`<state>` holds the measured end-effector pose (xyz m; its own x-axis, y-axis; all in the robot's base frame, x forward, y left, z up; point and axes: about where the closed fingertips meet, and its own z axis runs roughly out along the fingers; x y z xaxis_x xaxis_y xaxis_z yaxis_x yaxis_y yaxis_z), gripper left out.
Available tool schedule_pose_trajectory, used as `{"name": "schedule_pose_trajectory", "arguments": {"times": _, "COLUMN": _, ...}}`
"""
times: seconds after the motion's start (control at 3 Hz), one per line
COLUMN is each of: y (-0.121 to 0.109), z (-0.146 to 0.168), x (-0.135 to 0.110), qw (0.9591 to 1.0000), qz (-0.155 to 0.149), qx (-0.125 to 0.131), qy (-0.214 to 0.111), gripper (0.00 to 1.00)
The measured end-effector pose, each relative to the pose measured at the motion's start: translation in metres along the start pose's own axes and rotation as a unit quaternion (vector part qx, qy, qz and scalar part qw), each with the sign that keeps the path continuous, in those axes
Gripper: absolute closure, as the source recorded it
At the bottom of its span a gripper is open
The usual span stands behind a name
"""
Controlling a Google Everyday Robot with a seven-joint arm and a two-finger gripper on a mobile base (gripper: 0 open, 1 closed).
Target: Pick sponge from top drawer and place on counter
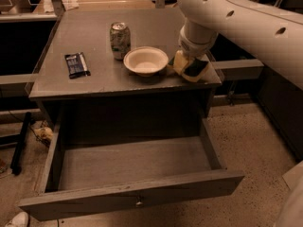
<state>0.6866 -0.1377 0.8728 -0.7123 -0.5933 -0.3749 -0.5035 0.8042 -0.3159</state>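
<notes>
The sponge, dark green over yellow, is at the counter's front right corner, just right of the white bowl, at or just above the surface. My gripper comes down from the white arm and is shut on the sponge; its fingers are mostly hidden by the wrist. The top drawer is pulled fully open below the counter and nothing shows inside it. Its front panel has a small knob.
On the counter stand a white bowl, a soda can behind it, and a dark blue snack wrapper at the left. A grey rail runs along the right side. Speckled floor surrounds the cabinet.
</notes>
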Motion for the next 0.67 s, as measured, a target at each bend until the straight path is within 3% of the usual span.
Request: {"name": "schedule_pose_trajectory", "arguments": {"times": 0.67, "y": -0.015, "z": 0.037, "x": -0.015, "qw": 0.9993, "qz": -0.015, "qx": 0.033, "qy": 0.012, "gripper": 1.0}}
